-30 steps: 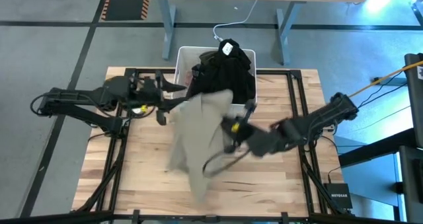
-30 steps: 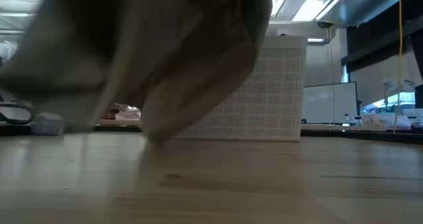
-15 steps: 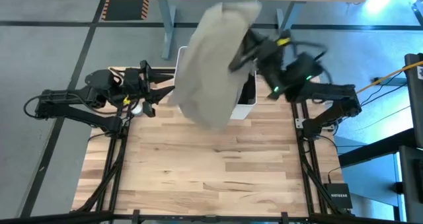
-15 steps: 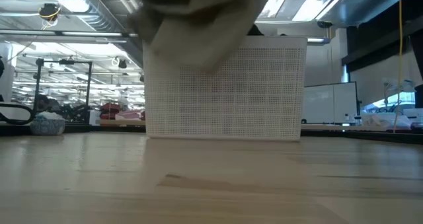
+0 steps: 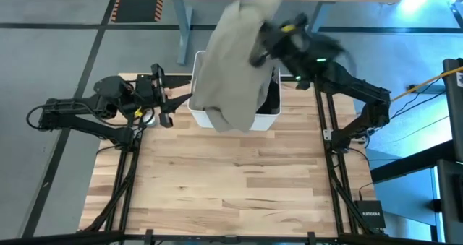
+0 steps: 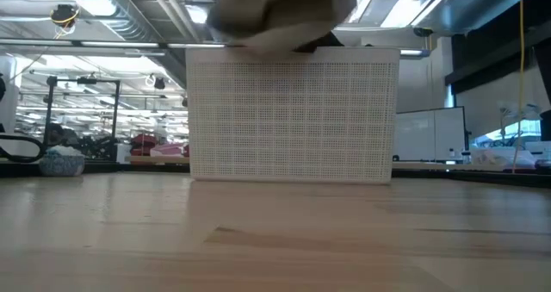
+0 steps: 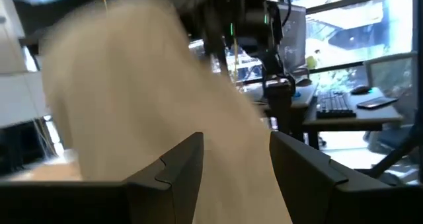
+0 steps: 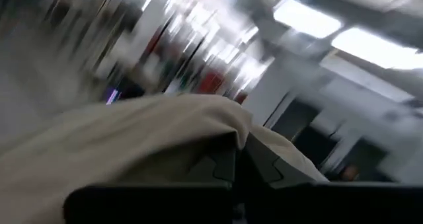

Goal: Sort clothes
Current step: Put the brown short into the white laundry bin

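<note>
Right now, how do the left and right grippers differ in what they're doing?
The right gripper is raised over the white rectangular plastic bin, jaws shut on the khaki-olive fabric garment, which hangs above the bin. The left gripper is raised beside the bin's left side, jaws open and holding nothing. The right arm reaches across the bin; the left stays outside it. Both are dark two-finger grippers near the bin.

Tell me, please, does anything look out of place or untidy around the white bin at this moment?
The khaki garment, held by the right end effector, hangs over the white bin, and its lower edge is up above the bin instead of inside. The left end effector waits open beside the bin.
</note>
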Controlling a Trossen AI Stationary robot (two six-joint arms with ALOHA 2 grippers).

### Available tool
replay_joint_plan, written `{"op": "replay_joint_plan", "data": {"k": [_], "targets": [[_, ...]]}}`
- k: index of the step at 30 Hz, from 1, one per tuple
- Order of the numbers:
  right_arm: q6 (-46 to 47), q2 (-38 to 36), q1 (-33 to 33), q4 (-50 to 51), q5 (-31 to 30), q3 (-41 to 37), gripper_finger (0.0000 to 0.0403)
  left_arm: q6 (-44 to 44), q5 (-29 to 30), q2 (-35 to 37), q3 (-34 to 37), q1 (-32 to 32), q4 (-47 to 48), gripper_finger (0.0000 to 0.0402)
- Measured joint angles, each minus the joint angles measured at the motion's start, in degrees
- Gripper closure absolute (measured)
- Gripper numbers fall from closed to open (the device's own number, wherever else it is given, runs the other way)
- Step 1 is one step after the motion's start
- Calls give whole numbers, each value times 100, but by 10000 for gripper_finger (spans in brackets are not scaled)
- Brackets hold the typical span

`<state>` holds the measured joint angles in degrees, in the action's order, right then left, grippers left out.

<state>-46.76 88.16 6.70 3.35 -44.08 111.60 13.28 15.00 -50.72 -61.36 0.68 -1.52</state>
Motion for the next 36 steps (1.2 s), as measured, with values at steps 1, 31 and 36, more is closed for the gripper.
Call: {"op": "replay_joint_plan", "data": {"k": [1,31,36], "targets": [[332,28,91,637,24,-34,396,85,0,0,0,-38,-8,231],[3928,2057,2268,2939,4411,-2908,389,816,-1506,-1691,0,-1667,345,231],[4355,2013,2220,3458,4324,-2605,344,508,-1504,-1712,4,-1527,-74,231]]}}
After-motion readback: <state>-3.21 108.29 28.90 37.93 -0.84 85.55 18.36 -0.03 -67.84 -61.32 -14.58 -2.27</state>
